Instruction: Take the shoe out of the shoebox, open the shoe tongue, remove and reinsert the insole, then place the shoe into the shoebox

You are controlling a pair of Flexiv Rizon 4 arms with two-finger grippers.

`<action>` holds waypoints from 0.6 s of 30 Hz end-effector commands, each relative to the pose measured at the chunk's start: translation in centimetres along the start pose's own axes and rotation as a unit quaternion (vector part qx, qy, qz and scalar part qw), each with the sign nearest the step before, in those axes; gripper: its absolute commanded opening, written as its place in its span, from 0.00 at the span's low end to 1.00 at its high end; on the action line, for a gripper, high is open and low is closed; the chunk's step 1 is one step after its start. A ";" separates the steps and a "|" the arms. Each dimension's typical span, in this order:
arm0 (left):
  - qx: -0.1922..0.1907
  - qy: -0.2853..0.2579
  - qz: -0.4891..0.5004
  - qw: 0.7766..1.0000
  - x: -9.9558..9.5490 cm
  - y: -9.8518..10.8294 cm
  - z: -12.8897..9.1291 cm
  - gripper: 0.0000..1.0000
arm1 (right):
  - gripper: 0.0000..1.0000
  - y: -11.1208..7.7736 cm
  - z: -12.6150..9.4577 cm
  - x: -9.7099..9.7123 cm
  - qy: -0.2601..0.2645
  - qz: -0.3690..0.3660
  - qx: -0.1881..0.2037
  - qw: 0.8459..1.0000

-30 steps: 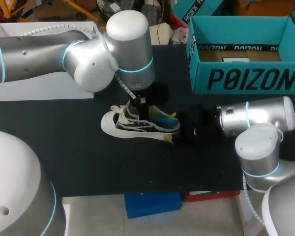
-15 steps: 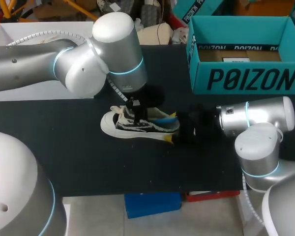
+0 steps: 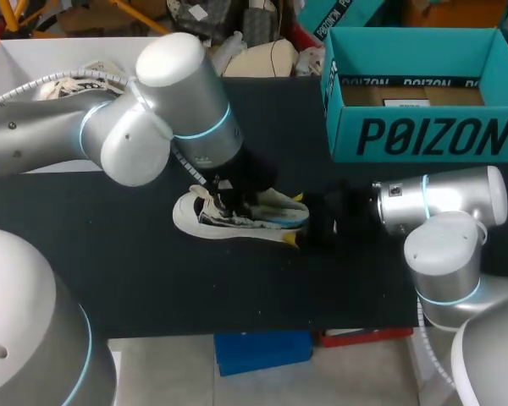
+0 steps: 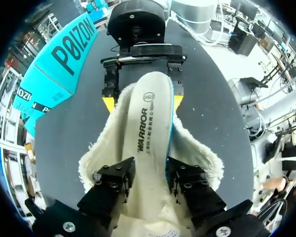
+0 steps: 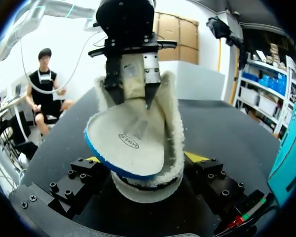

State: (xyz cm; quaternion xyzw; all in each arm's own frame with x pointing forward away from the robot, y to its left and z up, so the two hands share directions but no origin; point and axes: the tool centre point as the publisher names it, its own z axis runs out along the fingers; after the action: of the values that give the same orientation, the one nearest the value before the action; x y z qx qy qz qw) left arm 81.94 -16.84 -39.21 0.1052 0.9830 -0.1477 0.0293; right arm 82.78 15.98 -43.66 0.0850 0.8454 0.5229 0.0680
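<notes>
My left gripper (image 4: 149,172) is opening at the insole (image 4: 148,123), straddling its forepart from above the shoe (image 3: 241,216). The insole's heel end rides up out of the fleece lining, and its blue underside shows in the right wrist view. My right gripper (image 5: 145,158) stands at a middling width, with its yellow tips pressed on both sides of the shoe's heel. That pins the shoe on its sole on the table (image 3: 110,271).

The insole is not held yet. The fingers stand near its edges without squeezing it; once they close, an angled pull could fold it or let it pop loose. The fluffy lining may drag on the insole. If that drag beats the right gripper's hold, the shoe would lift with it or twist out of the yellow tips, since the soft collar makes that hold squashy. The two grippers are also near each other over the shoe, and a sweep toward the heel would bring my left fingers against the right gripper.

The table is flat, matt black, and probably grips the rubber sole a little. There is bare table on every side of the shoe but the heel end. The box (image 3: 423,135) stands open, well apart, beyond the shoe's heel end.
</notes>
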 end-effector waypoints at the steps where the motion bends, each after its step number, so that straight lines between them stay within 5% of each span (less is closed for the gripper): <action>1: 0.004 -0.010 0.006 1.000 0.7 0.3 0.2 1.00 | 0.00 -0.1 0.2 0.0 -0.001 0.001 0.002 1.000; 14: -0.048 -0.106 0.030 0.993 -0.1 -2.2 1.4 1.00 | 0.00 -0.1 0.2 0.0 -0.001 0.001 0.002 1.000; 16: -0.043 -0.111 0.027 0.992 -0.4 -2.6 1.5 0.84 | 0.00 -0.1 0.2 0.0 -0.001 0.001 0.002 1.000; 18: -0.048 -0.125 0.020 0.991 -0.9 -2.9 1.7 0.82 | 0.00 -0.1 0.2 0.0 -0.001 0.001 0.002 1.000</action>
State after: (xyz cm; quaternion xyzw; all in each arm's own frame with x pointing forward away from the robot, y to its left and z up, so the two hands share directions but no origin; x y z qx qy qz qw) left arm 82.25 -19.30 -39.07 0.1106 0.9759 -0.1199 0.1450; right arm 82.75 15.99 -43.68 0.0849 0.8455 0.5228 0.0682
